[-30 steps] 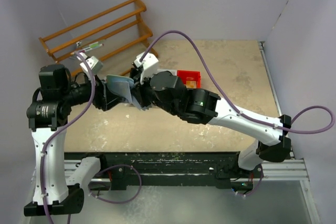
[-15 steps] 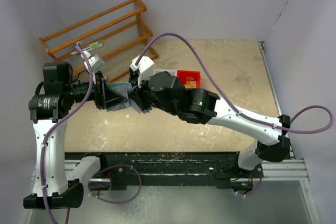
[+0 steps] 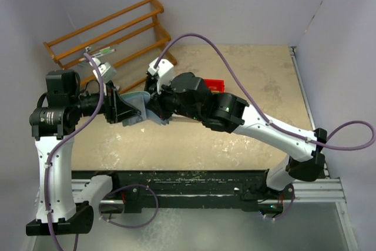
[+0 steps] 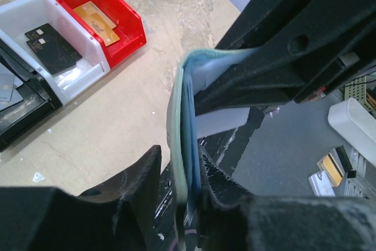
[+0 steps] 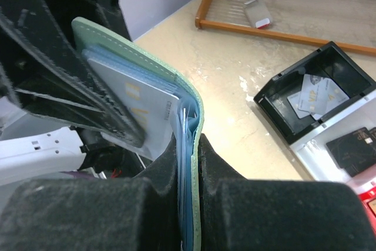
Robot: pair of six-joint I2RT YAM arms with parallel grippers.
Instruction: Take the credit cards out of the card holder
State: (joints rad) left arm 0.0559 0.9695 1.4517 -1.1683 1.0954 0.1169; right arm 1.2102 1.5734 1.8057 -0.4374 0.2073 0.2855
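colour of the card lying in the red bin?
Orange-gold card, inside the red bin. It shows best in the left wrist view.

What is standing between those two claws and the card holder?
Nothing visible. The left gripper is partly open around the card holder and the right gripper pinches it directly, coming at it from opposite sides.
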